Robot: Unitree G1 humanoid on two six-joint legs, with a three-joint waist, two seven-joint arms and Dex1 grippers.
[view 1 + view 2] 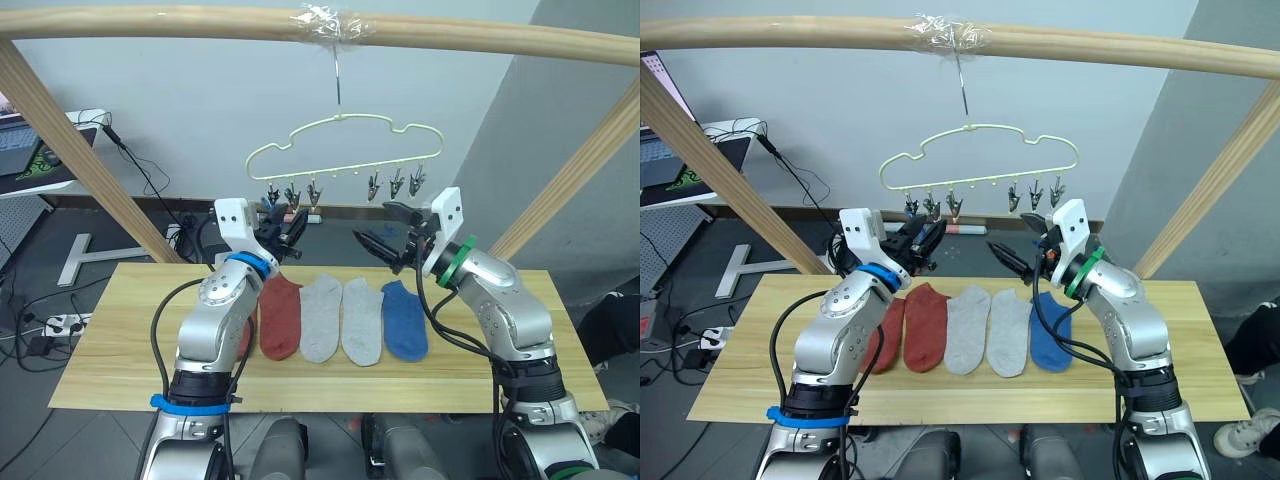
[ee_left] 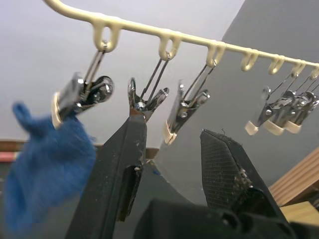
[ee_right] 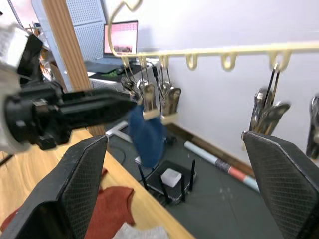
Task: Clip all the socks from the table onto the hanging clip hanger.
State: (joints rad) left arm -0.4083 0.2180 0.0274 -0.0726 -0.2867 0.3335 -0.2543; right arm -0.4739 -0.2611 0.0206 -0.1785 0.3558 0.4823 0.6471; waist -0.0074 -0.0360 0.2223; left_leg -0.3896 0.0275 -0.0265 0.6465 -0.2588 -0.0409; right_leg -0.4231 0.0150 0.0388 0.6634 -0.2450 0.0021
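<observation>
We see the left gripper (image 2: 172, 164), jaws apart and empty, just under the hanger (image 1: 340, 140) clips, a blue sock (image 2: 47, 164) pinned on the clip beside it. The right gripper (image 1: 385, 235) gapes wide nearby. Five socks (image 1: 340, 320) lie on the desk (image 1: 110, 350) below.

Light: even, soft indoor daylight across my head views; pale wall bright, no hard glare.
Shadows: faint ones under my arms on the table (image 1: 120, 330).
Glare: small sparkle on the clear tape at the top of the frame; glints on the metal clips (image 2: 144, 99).
Blur: in my left wrist view, the blue sock (image 2: 45, 169) at lower left is smeared and out of focus.
Focus: in my right wrist view, my near fingers (image 3: 82, 184) are soft; the background laptop glows pink.
</observation>
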